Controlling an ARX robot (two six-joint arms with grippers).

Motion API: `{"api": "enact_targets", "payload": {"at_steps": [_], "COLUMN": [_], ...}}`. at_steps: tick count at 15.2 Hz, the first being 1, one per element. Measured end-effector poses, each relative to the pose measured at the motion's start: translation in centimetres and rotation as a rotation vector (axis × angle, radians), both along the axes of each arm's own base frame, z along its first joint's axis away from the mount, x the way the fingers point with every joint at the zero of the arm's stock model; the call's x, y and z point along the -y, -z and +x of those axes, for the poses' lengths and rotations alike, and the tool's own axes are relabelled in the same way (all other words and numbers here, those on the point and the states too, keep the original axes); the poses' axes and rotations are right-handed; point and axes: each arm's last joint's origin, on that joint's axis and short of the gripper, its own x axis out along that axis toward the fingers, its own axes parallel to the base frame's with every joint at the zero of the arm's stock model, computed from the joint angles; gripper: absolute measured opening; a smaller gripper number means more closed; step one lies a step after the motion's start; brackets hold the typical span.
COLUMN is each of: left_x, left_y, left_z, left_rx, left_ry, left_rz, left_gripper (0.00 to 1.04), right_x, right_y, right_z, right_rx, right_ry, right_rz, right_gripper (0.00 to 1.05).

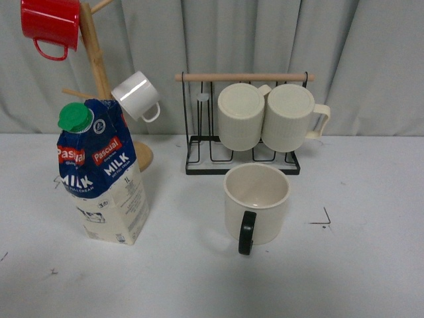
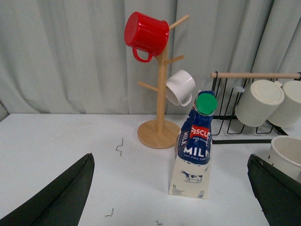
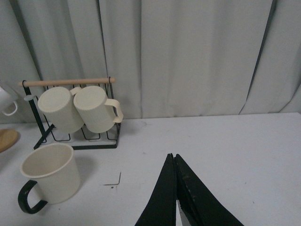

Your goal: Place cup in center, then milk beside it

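The cup [image 1: 257,203], a smooth cream mug with a black handle turned toward me, stands upright on the table just in front of the wire rack. It also shows in the right wrist view as the cup [image 3: 49,175] and at the edge of the left wrist view as the cup [image 2: 288,154]. The milk [image 1: 103,172], a blue and cream carton with a green cap, stands upright at the left, apart from the cup. My left gripper [image 2: 171,157] is open, its fingers wide either side of the milk [image 2: 194,146] but short of it. My right gripper [image 3: 172,156] is shut on nothing, off to the right of the cup.
A black wire rack [image 1: 242,152] with a wooden bar holds two ribbed cream mugs [image 1: 265,116] behind the cup. A wooden mug tree [image 1: 99,66] at the back left carries a red mug [image 1: 50,23] and a small white mug [image 1: 137,96]. Grey curtains close the back.
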Motion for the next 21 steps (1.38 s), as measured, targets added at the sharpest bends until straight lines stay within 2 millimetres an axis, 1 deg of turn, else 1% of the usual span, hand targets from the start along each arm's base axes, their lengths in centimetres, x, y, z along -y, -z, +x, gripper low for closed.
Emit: {"api": "enact_targets", "payload": {"at_steps": [1, 2, 8, 9, 10, 11, 13, 14, 15, 16, 17, 21], "left_x": [0.0, 0.0, 0.0, 0.0, 0.0, 0.0, 0.0, 0.0, 0.0, 0.0, 0.0, 0.0], "left_y": [0.0, 0.0, 0.0, 0.0, 0.0, 0.0, 0.0, 0.0, 0.0, 0.0, 0.0, 0.0], "left_z": [0.0, 0.0, 0.0, 0.0, 0.0, 0.0, 0.0, 0.0, 0.0, 0.0, 0.0, 0.0], "left_rx": [0.0, 0.0, 0.0, 0.0, 0.0, 0.0, 0.0, 0.0, 0.0, 0.0, 0.0, 0.0], "left_ry": [0.0, -0.001, 0.0, 0.0, 0.0, 0.0, 0.0, 0.0, 0.0, 0.0, 0.0, 0.0], "left_rz": [0.0, 0.0, 0.0, 0.0, 0.0, 0.0, 0.0, 0.0, 0.0, 0.0, 0.0, 0.0], "left_gripper": [0.98, 0.98, 0.98, 0.98, 0.98, 0.98, 0.98, 0.98, 0.98, 0.98, 0.98, 0.98], "right_x": [0.0, -0.01, -0.02, -0.02, -0.02, -0.01, -0.02, -0.02, -0.01, -0.02, -0.02, -0.02], "right_y": [0.38, 0.43, 0.34, 0.34, 0.34, 0.34, 0.34, 0.34, 0.34, 0.34, 0.34, 0.34], "right_z": [-0.37, -1.02, -1.08, -1.08, -1.08, -1.08, -1.08, -1.08, -1.08, -1.08, -1.08, -1.08], "right_rx": [-0.036, -0.023, -0.011, -0.011, -0.011, -0.011, -0.011, -0.011, -0.011, -0.011, -0.011, -0.011], "right_ry": [0.0, -0.003, -0.003, -0.003, -0.003, -0.003, -0.003, -0.003, -0.003, -0.003, -0.003, -0.003], "right_rz": [0.001, 0.0, 0.0, 0.0, 0.0, 0.0, 0.0, 0.0, 0.0, 0.0, 0.0, 0.0], "right_gripper": [0.02, 0.02, 0.02, 0.13, 0.2, 0.31, 0.6, 0.71, 0.85, 0.96, 0.99, 0.98]}}
